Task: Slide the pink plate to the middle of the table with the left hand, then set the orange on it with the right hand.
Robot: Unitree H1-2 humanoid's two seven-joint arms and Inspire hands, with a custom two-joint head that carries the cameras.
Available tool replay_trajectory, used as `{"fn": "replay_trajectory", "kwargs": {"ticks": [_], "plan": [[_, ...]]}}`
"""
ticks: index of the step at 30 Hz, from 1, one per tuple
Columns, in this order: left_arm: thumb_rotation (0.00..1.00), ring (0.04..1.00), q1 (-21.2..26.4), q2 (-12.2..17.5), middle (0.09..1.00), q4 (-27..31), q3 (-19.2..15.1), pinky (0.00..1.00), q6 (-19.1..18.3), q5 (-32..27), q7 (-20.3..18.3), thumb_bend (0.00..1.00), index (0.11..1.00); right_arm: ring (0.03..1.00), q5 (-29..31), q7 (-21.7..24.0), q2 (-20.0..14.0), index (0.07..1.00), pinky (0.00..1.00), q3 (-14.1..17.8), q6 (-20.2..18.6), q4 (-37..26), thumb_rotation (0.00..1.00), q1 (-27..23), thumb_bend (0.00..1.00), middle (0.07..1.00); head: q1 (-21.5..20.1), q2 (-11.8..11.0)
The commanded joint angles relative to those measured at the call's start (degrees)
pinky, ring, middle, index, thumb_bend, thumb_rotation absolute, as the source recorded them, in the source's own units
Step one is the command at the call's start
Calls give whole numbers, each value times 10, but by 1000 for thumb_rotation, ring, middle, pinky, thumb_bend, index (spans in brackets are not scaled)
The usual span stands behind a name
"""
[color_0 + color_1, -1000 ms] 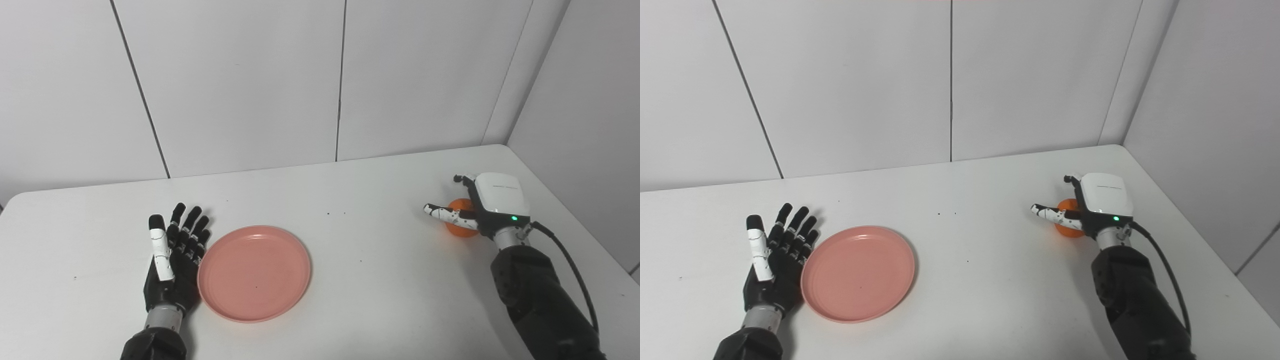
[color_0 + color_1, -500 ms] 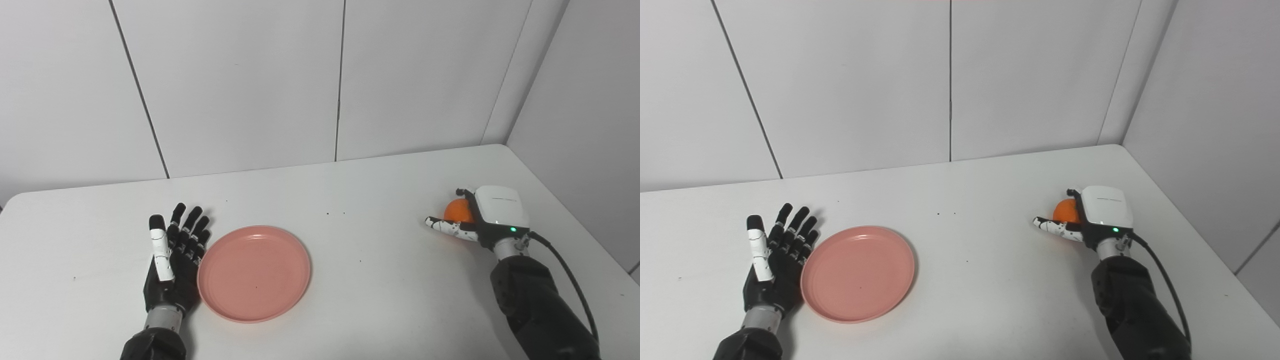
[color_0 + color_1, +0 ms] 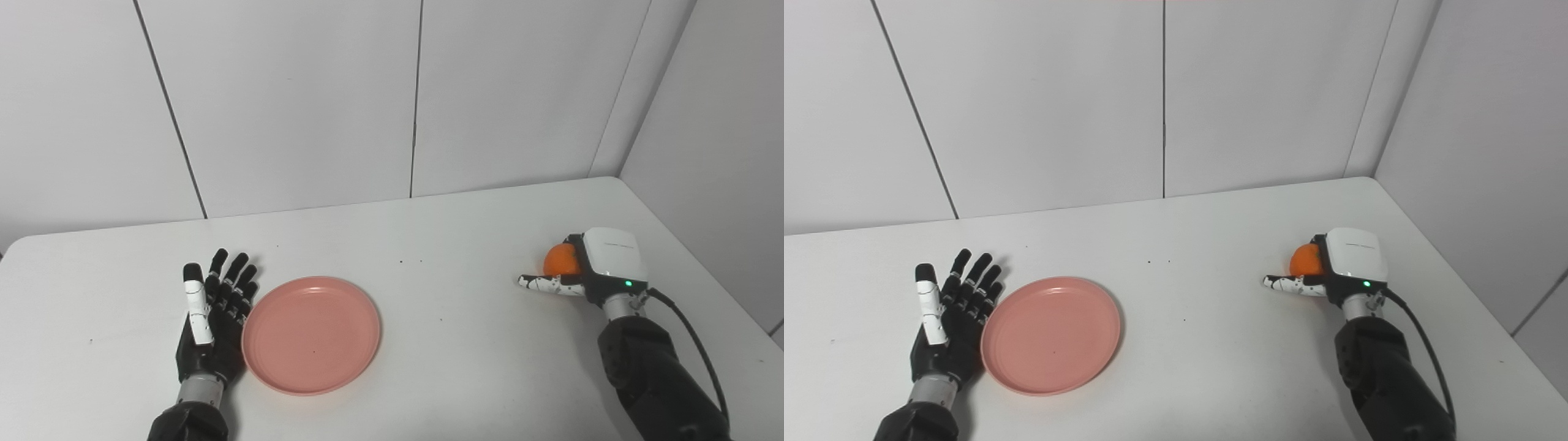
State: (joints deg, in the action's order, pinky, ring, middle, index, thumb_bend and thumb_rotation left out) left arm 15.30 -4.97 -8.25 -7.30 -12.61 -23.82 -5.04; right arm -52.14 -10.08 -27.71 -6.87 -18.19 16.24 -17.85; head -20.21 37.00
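The pink plate (image 3: 311, 334) lies flat on the white table (image 3: 429, 318), left of the middle. My left hand (image 3: 211, 318) lies open, palm up, against the plate's left rim and holds nothing. The orange (image 3: 558, 262) sits near the table's right edge. My right hand (image 3: 603, 260) is low beside it, with the white back cover facing me. Its thumb (image 3: 542, 283) points straight left in front of the orange and is not closed on it. The fingers are mostly hidden behind the hand.
White wall panels stand behind the table and along its right side. A black cable (image 3: 692, 324) runs from my right wrist along the forearm. The table's right edge is close to the orange.
My right hand has come down and back toward me, so the orange now shows above the thumb instead of under the hand. The left hand and plate have not moved.
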Motion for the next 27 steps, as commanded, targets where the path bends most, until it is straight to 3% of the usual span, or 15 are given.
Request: {"fn": "replay_trajectory", "kwargs": {"ticks": [1,2,5,10,13,18,27], "plan": [[858,934,-37,-2,923,-28,0,1000,-53,9,24,898,956,171,8,5,-7,260,116,-11,9,16,684,3,678,236,1,0],[858,934,-37,-2,924,-27,0,1000,-52,10,24,897,956,166,11,2,-9,253,110,-13,13,20,669,2,668,230,1,1],[857,936,-37,-3,921,-28,0,1000,-50,9,23,893,952,148,22,0,-13,243,95,-19,19,28,469,1,594,209,1,1],[865,936,-37,-2,922,-26,2,995,-52,9,21,890,958,184,26,0,-19,286,127,-32,14,37,403,-3,548,243,2,1],[862,933,-37,-2,924,-26,1,995,-52,9,22,892,960,175,32,4,-21,266,120,-36,11,37,342,-4,539,235,2,1],[858,937,-36,-3,924,-28,0,998,-50,8,21,889,961,169,38,7,-27,263,116,-41,11,27,297,-4,543,229,1,3],[853,936,-36,-5,926,-26,1,999,-52,8,23,890,957,157,31,51,-37,251,101,-40,-18,-44,374,-9,545,220,1,3]]}}
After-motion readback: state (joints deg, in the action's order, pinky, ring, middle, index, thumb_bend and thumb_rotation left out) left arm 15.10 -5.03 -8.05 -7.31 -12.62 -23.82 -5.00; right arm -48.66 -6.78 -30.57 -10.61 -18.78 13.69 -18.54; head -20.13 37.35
